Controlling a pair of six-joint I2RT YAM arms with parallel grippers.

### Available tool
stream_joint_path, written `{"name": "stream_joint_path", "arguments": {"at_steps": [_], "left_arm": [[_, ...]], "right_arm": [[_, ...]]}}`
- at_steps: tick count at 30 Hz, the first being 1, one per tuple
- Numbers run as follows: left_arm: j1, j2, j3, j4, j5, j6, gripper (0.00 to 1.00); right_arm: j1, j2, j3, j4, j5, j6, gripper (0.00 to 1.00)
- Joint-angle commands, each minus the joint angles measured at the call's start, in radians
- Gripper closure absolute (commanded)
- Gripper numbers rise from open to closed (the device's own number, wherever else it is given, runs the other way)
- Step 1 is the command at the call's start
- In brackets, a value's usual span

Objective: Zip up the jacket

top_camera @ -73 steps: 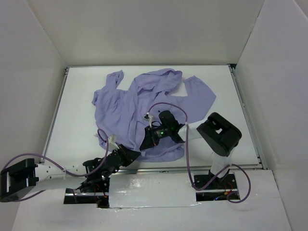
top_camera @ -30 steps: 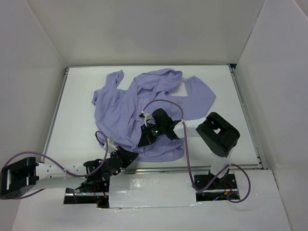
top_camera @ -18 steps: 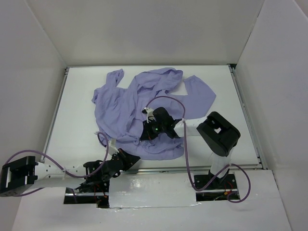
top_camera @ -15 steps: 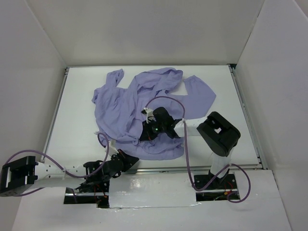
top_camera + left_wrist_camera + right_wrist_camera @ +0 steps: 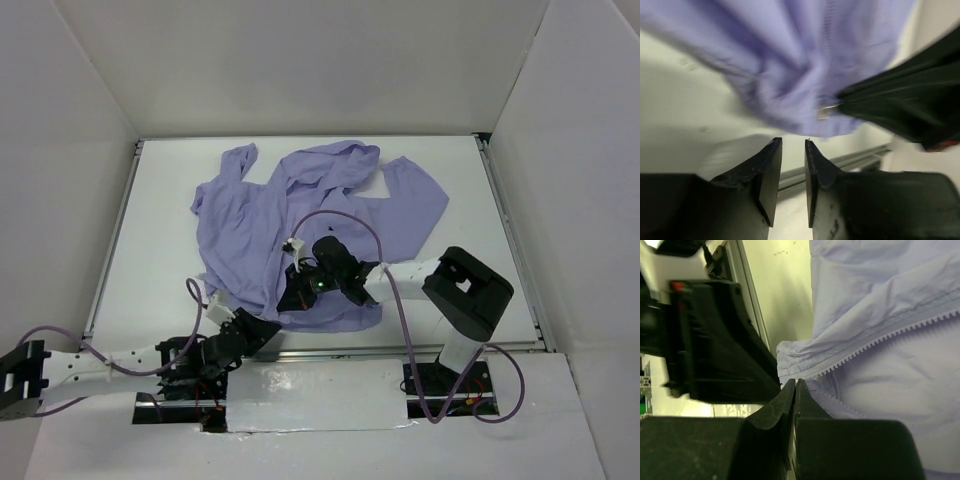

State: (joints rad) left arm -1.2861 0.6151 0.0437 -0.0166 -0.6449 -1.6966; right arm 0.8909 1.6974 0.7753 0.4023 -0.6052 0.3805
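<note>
The lavender jacket lies rumpled on the white table, hood at the far side. Its open zipper teeth run down to the bottom hem. My right gripper rests on that hem near the front, and its jaws are shut on the zipper's bottom end. A small metal zipper piece shows at its black fingertip. My left gripper sits just in front of the hem, a little apart from it. In the left wrist view it is open by a narrow gap, with nothing between the fingers.
A metal rail runs along the table's front edge, right under the left gripper. White walls close in the table on three sides. Purple cables loop off both arms, one over the jacket.
The left gripper shut, then opened and now sits free of the hem, its arm swung lower and further left. The right gripper has shifted slightly left and nearer with the hem.
</note>
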Motion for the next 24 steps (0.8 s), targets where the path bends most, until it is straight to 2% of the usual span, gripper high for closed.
{"name": "stream_joint_path", "arguments": {"at_steps": [1, 4, 8, 13, 17, 24], "left_arm": [[-0.004, -0.107, -0.113, 0.007, -0.068, 0.049, 0.61], [-0.005, -0.178, -0.11, -0.042, -0.088, 0.052, 0.6], [-0.004, -0.202, -0.107, -0.111, -0.093, -0.021, 0.6], [-0.005, -0.151, -0.119, -0.083, -0.075, -0.067, 0.6], [-0.004, -0.072, -0.108, -0.086, -0.035, -0.118, 0.66], [-0.005, -0.04, -0.091, -0.104, -0.038, -0.124, 0.59]], "right_arm": [[0.028, -0.012, -0.036, 0.107, 0.083, 0.067, 1.0], [0.043, -0.005, -0.056, 0.141, 0.12, 0.112, 1.0], [0.089, 0.001, -0.064, 0.165, 0.215, 0.144, 1.0], [0.111, 0.01, -0.076, 0.205, 0.3, 0.218, 1.0], [0.126, 0.007, -0.1, 0.24, 0.372, 0.285, 1.0], [0.132, 0.01, -0.107, 0.24, 0.421, 0.302, 1.0]]}}
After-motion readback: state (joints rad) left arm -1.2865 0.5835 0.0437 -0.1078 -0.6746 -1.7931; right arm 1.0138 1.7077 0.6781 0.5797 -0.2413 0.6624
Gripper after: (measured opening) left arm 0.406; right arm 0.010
